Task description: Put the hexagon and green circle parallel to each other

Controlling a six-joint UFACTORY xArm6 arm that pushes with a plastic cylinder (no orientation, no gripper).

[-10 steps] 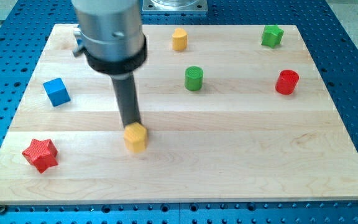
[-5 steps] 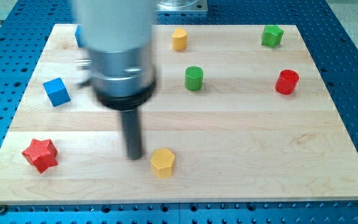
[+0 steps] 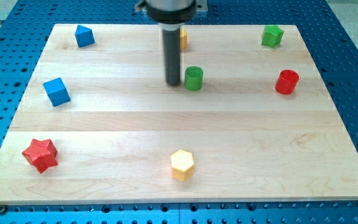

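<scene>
The yellow hexagon (image 3: 182, 165) lies near the view's bottom, at the middle of the wooden board (image 3: 241, 149). The green circle, a short cylinder (image 3: 194, 78), stands in the upper middle. My tip (image 3: 173, 83) rests on the board just left of the green circle, very close to it or touching; I cannot tell which. The rod rises straight up to the view's top and partly hides a second yellow block (image 3: 183, 38) behind it.
A blue block (image 3: 84, 35) sits at the top left and a blue cube (image 3: 56, 91) at the left. A red star (image 3: 40, 154) lies at the bottom left. A green block (image 3: 271, 35) is at the top right, a red cylinder (image 3: 286, 81) below it.
The yellow hexagon has slid right and toward the view's bottom. My tip left it and moved up and right to the green circle's left side.
</scene>
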